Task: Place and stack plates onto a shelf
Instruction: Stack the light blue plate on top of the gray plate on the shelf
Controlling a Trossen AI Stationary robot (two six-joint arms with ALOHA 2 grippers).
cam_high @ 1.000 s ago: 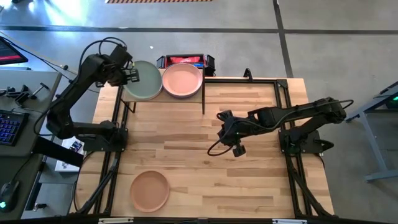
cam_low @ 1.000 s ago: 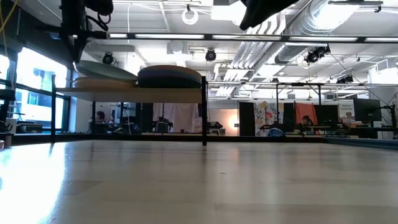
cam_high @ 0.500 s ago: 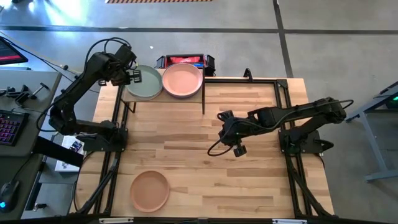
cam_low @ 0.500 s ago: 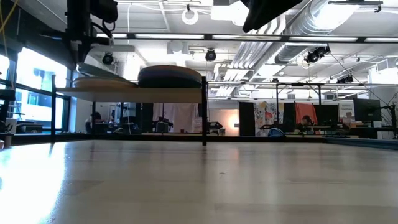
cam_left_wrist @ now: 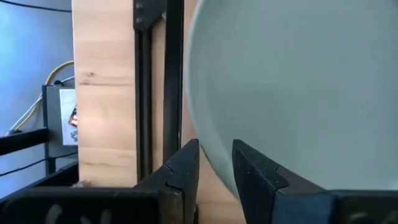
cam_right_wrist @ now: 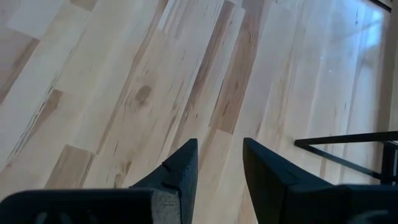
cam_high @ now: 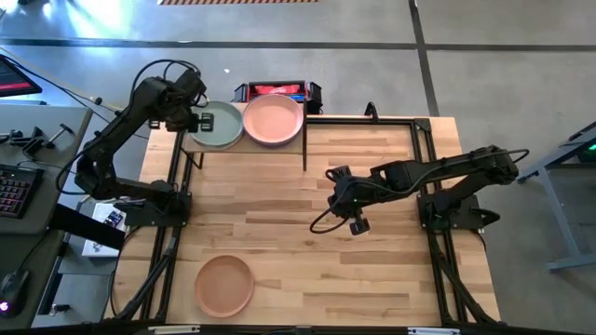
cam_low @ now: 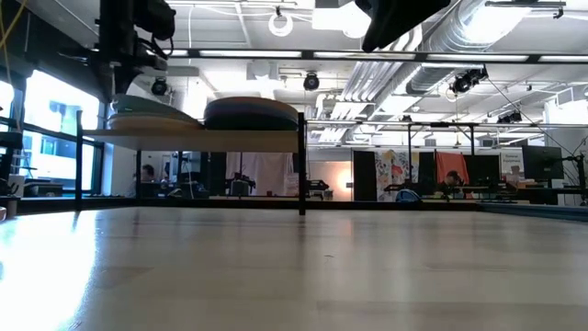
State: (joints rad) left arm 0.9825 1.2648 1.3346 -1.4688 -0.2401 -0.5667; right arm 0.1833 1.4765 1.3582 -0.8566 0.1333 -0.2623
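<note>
I take the shelf as my landmark; it stands at the far edge of the counter. My left end effector sits at the shelf's left end, over the rim of the pale grey-green plate. In the left wrist view that plate fills most of the picture, and its edge runs into the narrow gap between the two dark fingers, which sit close on either side of the rim. I read the left end effector as loosening its hold on the grey-green plate. In the low view the plate lies tilted on top of the stack on the shelf's left half, its left side higher under the left end effector, and it is not lying flat.

Just beside it, on the shelf's right half, the salmon pink plate tops a second stack; the two top plates touch or nearly touch at their rims. From the low view this right stack shows a dark rounded underside.

A terracotta brown plate lies on the counter well apart from the shelf, toward the near left corner.

My right end effector hangs over bare counter near the middle, well apart from the shelf. In the right wrist view its fingers stand slightly apart with only wood between them: released, grasping nothing.
</note>
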